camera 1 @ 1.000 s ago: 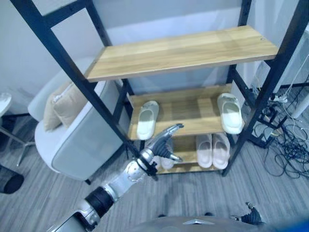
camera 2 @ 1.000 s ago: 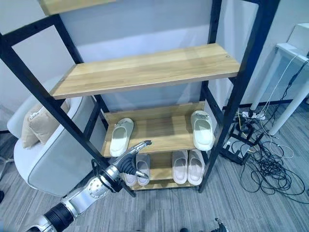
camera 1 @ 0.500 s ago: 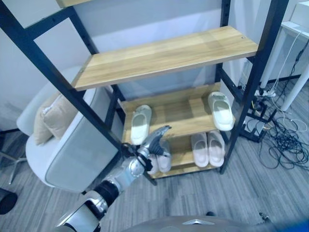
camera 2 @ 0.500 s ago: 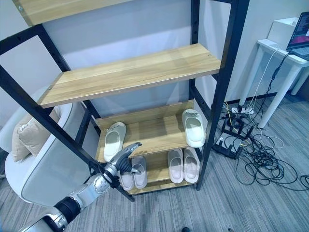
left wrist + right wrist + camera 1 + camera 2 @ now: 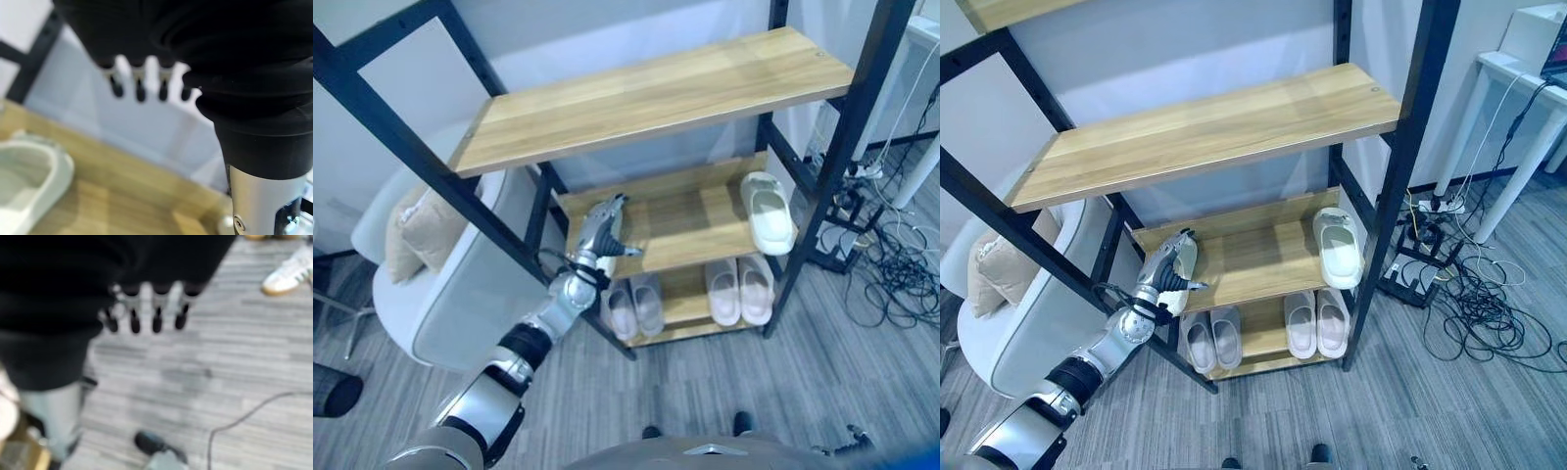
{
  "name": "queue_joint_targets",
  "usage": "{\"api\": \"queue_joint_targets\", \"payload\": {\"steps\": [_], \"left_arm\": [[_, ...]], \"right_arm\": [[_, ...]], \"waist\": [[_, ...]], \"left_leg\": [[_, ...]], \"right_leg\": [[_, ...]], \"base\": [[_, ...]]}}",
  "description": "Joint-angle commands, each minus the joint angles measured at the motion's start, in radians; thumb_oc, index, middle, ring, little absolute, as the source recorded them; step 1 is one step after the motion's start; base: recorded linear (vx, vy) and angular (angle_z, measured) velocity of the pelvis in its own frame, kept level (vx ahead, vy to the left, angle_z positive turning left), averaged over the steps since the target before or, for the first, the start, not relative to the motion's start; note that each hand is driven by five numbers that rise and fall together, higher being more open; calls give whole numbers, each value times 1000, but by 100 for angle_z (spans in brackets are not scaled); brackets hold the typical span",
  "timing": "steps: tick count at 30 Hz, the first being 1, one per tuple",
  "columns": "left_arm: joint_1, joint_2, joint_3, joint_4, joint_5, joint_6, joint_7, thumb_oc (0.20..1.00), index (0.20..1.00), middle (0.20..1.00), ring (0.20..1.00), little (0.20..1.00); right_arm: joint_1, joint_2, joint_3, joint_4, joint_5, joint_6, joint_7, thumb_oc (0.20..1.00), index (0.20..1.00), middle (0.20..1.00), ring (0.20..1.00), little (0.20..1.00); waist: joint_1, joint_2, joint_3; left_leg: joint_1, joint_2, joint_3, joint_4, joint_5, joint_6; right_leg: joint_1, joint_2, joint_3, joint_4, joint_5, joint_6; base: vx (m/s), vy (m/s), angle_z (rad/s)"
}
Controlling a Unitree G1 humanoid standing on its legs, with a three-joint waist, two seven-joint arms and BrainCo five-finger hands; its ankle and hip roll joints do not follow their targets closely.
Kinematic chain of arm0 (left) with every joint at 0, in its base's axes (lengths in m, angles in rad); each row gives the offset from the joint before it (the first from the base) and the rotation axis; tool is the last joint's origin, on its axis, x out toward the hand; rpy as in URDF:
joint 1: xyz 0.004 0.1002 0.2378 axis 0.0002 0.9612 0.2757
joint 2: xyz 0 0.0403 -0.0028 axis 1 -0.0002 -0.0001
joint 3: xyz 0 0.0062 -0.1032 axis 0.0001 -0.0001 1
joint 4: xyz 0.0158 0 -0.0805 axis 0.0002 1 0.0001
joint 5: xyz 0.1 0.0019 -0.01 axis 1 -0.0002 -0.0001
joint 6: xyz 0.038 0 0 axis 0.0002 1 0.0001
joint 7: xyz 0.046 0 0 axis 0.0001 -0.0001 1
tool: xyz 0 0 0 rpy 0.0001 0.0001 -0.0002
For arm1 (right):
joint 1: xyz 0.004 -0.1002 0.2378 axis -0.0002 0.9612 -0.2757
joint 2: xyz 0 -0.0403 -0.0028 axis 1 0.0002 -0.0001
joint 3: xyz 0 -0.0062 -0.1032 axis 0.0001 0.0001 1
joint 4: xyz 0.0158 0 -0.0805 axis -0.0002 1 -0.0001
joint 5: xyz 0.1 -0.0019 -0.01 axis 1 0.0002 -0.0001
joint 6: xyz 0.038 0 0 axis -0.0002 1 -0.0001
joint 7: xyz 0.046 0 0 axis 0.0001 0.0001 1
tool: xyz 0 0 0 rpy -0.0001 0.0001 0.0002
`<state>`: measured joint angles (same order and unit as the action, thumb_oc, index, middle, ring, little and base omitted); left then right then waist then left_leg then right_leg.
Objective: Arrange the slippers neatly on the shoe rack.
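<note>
The shoe rack (image 5: 656, 93) has black posts and wooden shelves. On its middle shelf (image 5: 685, 223) a pale slipper (image 5: 24, 171) lies at the left end, and my left hand (image 5: 603, 231) hovers right over it, open with straight fingers (image 5: 139, 88). A second pale slipper (image 5: 767, 212) lies at that shelf's right end, far from the first. Two pairs of pinkish slippers (image 5: 634, 305) (image 5: 739, 289) stand side by side on the bottom shelf. My right hand (image 5: 156, 308) hangs open above the floor, holding nothing.
A grey armchair (image 5: 460, 294) with a beige cushion (image 5: 421, 230) stands against the rack's left side. Loose cables (image 5: 891, 255) sprawl on the floor to the right, by a white table (image 5: 1528, 88). A person's white shoe (image 5: 291, 271) is on the floor.
My left hand has risen from in front of the bottom shelf to the left slipper on the middle shelf. The camera has shifted too.
</note>
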<state>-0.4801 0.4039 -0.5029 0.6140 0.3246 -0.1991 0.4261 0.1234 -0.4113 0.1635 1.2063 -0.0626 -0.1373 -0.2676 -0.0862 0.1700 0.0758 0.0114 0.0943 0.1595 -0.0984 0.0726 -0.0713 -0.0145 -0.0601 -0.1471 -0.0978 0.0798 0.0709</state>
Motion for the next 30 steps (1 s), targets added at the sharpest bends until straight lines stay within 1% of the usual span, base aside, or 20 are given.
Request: {"api": "queue_joint_targets", "payload": {"steps": [1, 8, 9, 18, 20, 21, 23, 24, 25, 26, 30], "left_arm": [[-180, 30, 22, 66, -21, 3, 54, 1000, 1000, 1000, 1000, 1000], [-300, 37, -15, 169, -12, 27, 76, 1000, 1000, 1000, 1000, 1000], [-335, 45, -23, 187, -11, 32, 86, 1000, 1000, 1000, 1000, 1000], [-476, 96, -60, 219, 5, 39, 108, 1000, 1000, 1000, 1000, 1000], [-465, 100, -49, 205, 8, 37, 109, 1000, 1000, 1000, 1000, 1000], [-459, 107, -30, 181, 9, 43, 126, 1000, 1000, 1000, 1000, 1000], [-462, 103, -28, 178, 13, 46, 130, 1000, 1000, 1000, 1000, 1000], [-474, 123, -28, 183, 27, 50, 133, 1000, 1000, 1000, 1000, 1000], [-474, 123, -29, 183, 27, 50, 133, 1000, 1000, 1000, 1000, 1000], [-469, 149, -22, 169, 30, 50, 135, 1000, 1000, 1000, 1000, 1000], [-452, 177, -7, 147, 47, 53, 144, 1000, 1000, 1000, 1000, 1000]], "right_arm": [[-84, 15, 46, -2, 39, -10, -8, 1000, 1000, 1000, 1000, 1000], [-124, 13, 60, -23, 64, -21, -17, 1000, 1000, 1000, 1000, 1000], [-134, 10, 63, -23, 71, -25, -22, 1000, 1000, 1000, 1000, 1000], [-133, 21, 91, -29, 85, -38, -16, 1000, 1000, 1000, 1000, 1000], [-136, 18, 90, -33, 84, -49, -18, 1000, 1000, 1000, 1000, 1000], [-127, 26, 101, -50, 86, -52, -11, 1000, 1000, 1000, 1000, 1000], [-123, 37, 103, -56, 76, -51, -18, 1000, 1000, 1000, 1000, 1000], [-115, 37, 101, -62, 69, -55, -22, 1000, 1000, 1000, 1000, 1000], [-115, 37, 101, -62, 69, -55, -22, 1000, 1000, 1000, 1000, 1000], [-115, 36, 97, -63, 67, -57, -27, 1000, 1000, 1000, 1000, 1000], [-132, 43, 102, -70, 68, -58, -30, 1000, 1000, 1000, 1000, 1000]], "waist": [[-5, -61, 72], [-4, -83, 96], [-3, -90, 104], [1, -128, 122], [7, -129, 124], [8, -133, 124], [7, -136, 125], [6, -139, 129], [6, -140, 128], [7, -142, 133], [16, -147, 144]], "left_leg": [[-51, -48, -60, 11, -43, -7], [-136, -41, -52, 11, -18, -5], [-157, -38, -53, 11, -9, -4], [-207, -35, -55, 11, 2, 1], [-214, -35, -60, 11, 3, 2], [-224, -37, -65, 11, 6, 2], [-228, -37, -64, 11, 7, 3], [-235, -38, -64, 11, 8, 3], [-235, -38, -64, 11, 8, 3], [-241, -38, -65, 11, 9, 4], [-254, -40, -69, 11, 12, 5]], "right_leg": [[-13, -70, -12, 22, -59, 80], [-115, -66, 4, 47, -43, 77], [-138, -66, 7, 53, -38, 76], [-191, -69, 11, 60, -24, 79], [-195, -70, 8, 60, -24, 78], [-204, -70, 6, 60, -22, 78], [-208, -71, 6, 60, -21, 78], [-216, -70, 6, 60, -18, 79], [-217, -71, 6, 60, -18, 79], [-223, -72, 6, 62, -16, 79], [-234, -72, 5, 63, -13, 79]], "base": [[-135, 8, -1], [-105, 2, -12], [-66, 4, 0], [-28, 1, -2], [0, 0, 0], [-38, 3, 0], [0, 0, 0], [0, 0, 0], [-41, 21, 1], [0, 0, 0], [-25, 11, 1]]}}
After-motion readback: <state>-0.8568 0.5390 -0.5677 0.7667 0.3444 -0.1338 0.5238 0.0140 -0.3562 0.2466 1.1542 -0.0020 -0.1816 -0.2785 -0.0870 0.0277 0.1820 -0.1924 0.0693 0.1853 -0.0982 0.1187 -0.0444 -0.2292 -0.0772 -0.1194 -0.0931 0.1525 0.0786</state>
